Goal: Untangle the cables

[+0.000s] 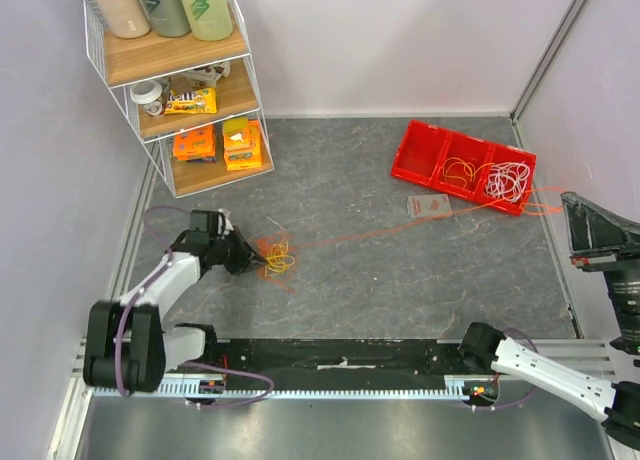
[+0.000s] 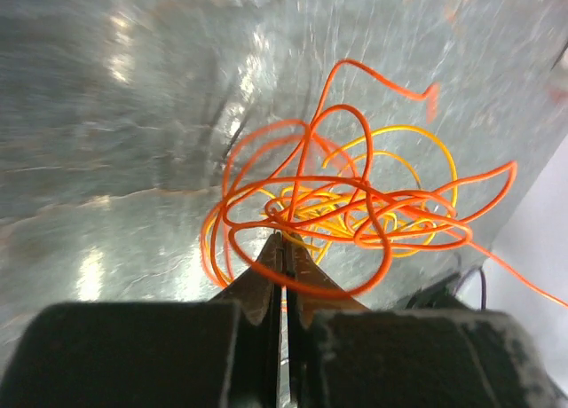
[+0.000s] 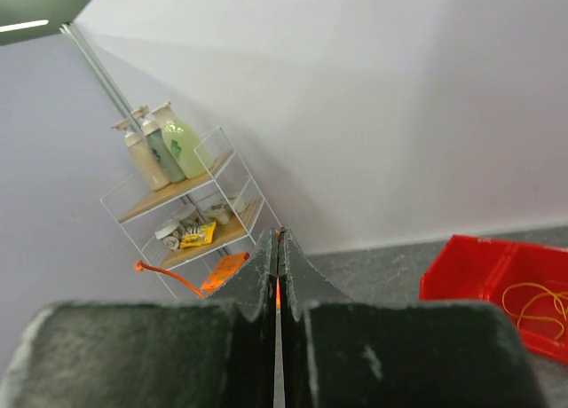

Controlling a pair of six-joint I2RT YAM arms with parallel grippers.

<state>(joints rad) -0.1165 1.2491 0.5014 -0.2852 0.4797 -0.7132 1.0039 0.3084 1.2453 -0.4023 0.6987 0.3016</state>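
Observation:
A tangle of thin orange and yellow cables [image 1: 277,257] lies on the grey table, left of centre. My left gripper [image 1: 246,256] is at its left edge. In the left wrist view the left gripper [image 2: 285,239] is shut inside the cables [image 2: 337,204], with orange wire showing in the slit between its fingers and one orange loop draped over them. One orange strand [image 1: 400,230] runs from the tangle to the right, up to my raised right gripper [image 1: 572,205]. The right gripper [image 3: 279,233] is shut on that strand, whose free end [image 3: 155,269] sticks out to the left.
A red three-compartment tray [image 1: 403,152] at the back right holds a yellow cable [image 1: 460,170] and white cables [image 1: 508,180]. A small card [image 1: 430,205] lies in front of it. A wire shelf rack [image 1: 190,90] with bottles and packets stands at the back left.

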